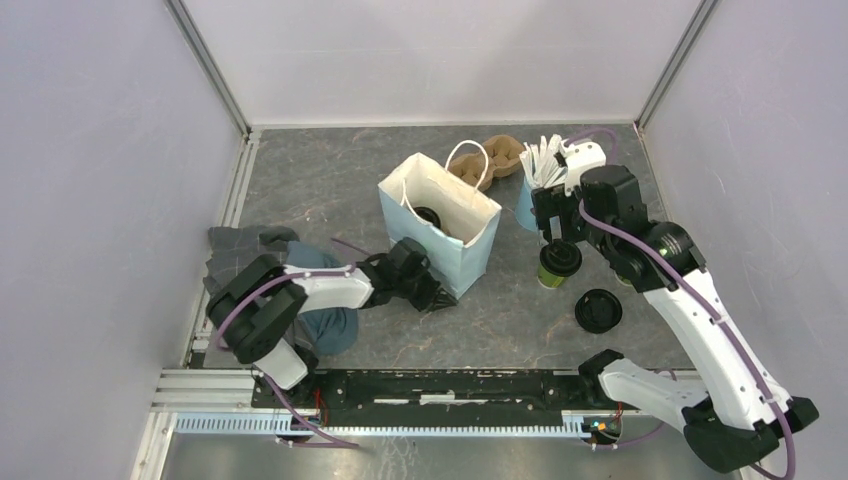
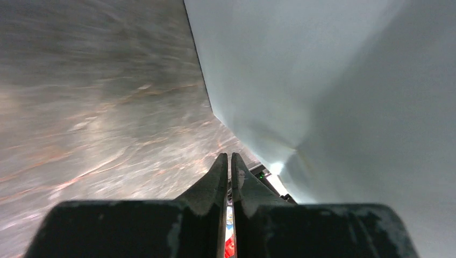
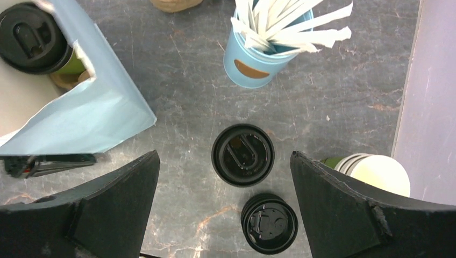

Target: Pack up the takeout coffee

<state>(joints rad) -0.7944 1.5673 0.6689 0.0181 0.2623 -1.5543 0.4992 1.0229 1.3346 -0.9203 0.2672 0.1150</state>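
Wide open and empty, the right end effector (image 3: 224,157) should sink centred around the small dark-green black-lidded paper cup (image 3: 242,155) and squeeze gently; the left end effector (image 2: 228,157) is moving, closed, empty.

Blue paper bag (image 1: 465,250): one.
Lidded green cups: two, the inside cup (image 3: 29,37) and the outside cup (image 3: 243,155).
Open green cup (image 3: 376,174): one seen; it may be a nested stack, cannot tell.
Loose black lids (image 3: 269,223): a stack of several.
Light-blue cup (image 3: 253,70): one. White sticks (image 3: 290,32) in it: too crowded to count.
Cardboard cup carrier (image 1: 497,157): one.
Grey cloth (image 1: 250,243): one.
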